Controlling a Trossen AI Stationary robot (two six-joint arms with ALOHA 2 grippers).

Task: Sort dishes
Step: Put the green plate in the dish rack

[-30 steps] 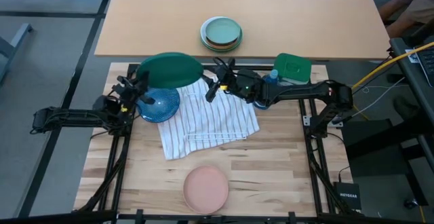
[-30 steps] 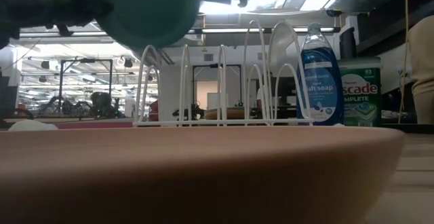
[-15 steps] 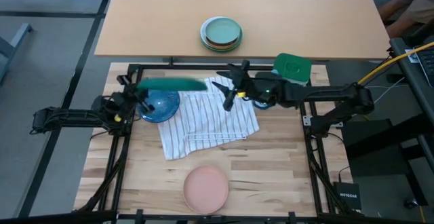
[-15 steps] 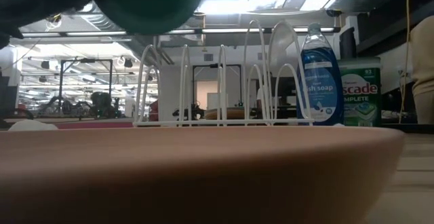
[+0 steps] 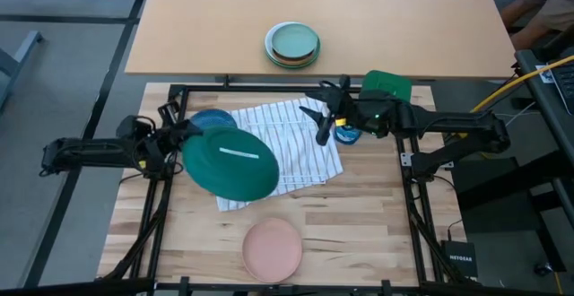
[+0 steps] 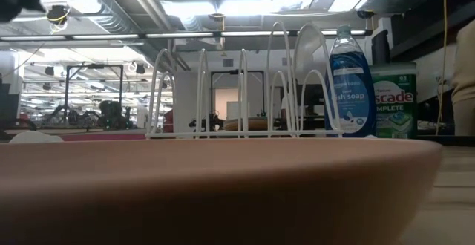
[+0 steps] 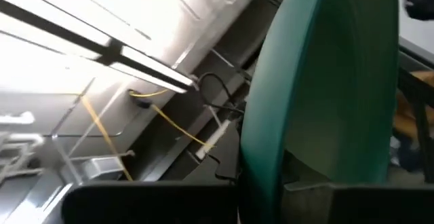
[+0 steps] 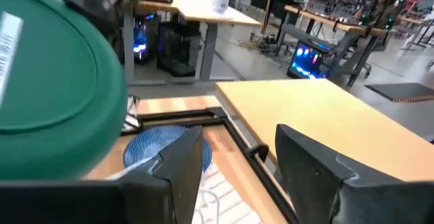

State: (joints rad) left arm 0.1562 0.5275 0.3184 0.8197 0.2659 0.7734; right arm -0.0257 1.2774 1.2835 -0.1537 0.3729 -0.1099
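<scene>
Left gripper point(image 5: 176, 137): clamped on green plate point(image 5: 230, 162) rim, above striped towel point(image 5: 300, 139). Right gripper point(image 5: 319, 121): fingers apart, empty, over towel.

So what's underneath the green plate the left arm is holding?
The dark green plate, held by the left end effector, hangs over the striped towel and part of the blue bowl; anything else beneath is covered.

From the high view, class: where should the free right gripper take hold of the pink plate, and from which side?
Probably by the rim: the pink plate lies flat and alone near the table's front edge, so only its thin raised edge offers a grip. The right gripper, open, should come down from above, one finger inside the rim and one outside.
</scene>
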